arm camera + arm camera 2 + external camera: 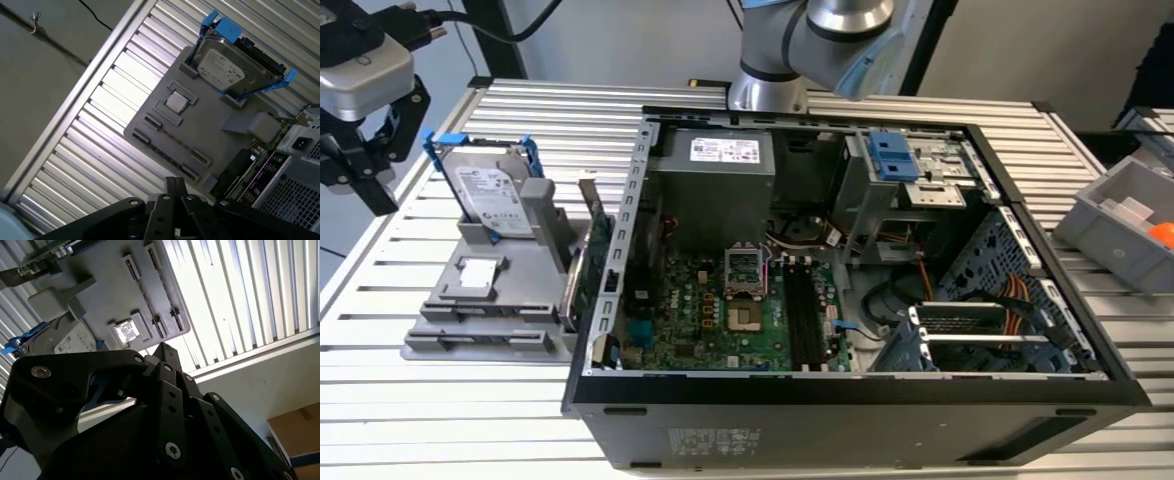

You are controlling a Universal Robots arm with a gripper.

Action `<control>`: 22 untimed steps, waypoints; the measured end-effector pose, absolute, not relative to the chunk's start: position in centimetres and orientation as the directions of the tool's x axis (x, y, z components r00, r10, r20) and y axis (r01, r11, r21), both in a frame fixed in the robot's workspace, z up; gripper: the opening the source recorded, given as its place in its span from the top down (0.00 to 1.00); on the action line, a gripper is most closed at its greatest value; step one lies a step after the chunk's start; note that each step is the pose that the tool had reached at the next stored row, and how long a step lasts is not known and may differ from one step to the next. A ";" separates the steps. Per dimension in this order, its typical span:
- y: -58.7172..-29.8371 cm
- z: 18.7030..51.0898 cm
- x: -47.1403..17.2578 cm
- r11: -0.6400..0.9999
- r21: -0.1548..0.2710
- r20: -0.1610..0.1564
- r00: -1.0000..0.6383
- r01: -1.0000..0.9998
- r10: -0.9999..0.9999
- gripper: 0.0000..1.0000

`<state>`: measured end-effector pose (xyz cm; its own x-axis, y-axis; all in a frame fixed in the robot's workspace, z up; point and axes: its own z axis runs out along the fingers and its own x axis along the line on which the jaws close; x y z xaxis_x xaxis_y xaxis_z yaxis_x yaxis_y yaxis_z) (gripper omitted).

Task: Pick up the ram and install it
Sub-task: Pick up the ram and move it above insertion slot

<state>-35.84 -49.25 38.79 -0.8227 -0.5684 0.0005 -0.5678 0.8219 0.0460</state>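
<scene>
Now | hand (pixel 175 181) closed, holding nothing | ram (pixel 176 140) seated in grey holder (pixel 210 125), apart from hand

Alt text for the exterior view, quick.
The black gripper hovers at the exterior view's left, beside a grey parts tray holding a silver hard drive. An open black computer case on the slatted metal table exposes its green motherboard.
</scene>
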 end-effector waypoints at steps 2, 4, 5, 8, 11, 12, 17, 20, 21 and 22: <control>-49.3 38.8 -35.8 0.816 0.046 0.000 -0.817 -0.576 -0.577 1.00; -49.2 38.8 -35.8 0.810 0.046 0.000 -0.811 -0.585 -0.585 1.00; -49.3 38.8 -35.8 0.807 0.046 0.001 -0.808 -0.589 -0.590 1.00; -49.3 38.8 -35.8 0.798 0.046 0.001 -0.799 -0.601 -0.601 1.00; -49.3 38.8 -35.8 0.790 0.046 0.001 -0.791 -0.611 -0.612 1.00; -49.3 38.8 -35.8 0.787 0.046 0.001 -0.788 -0.615 -0.616 1.00; -49.3 38.8 -35.8 0.773 0.045 0.001 -0.774 -0.633 -0.633 1.00; -49.3 38.8 -35.8 0.764 0.045 0.001 -0.765 -0.643 -0.644 1.00; -49.3 38.8 -35.8 0.761 0.045 0.001 -0.762 -0.647 -0.648 1.00; -49.3 38.8 -35.8 0.758 0.045 0.001 -0.758 -0.651 -0.652 1.00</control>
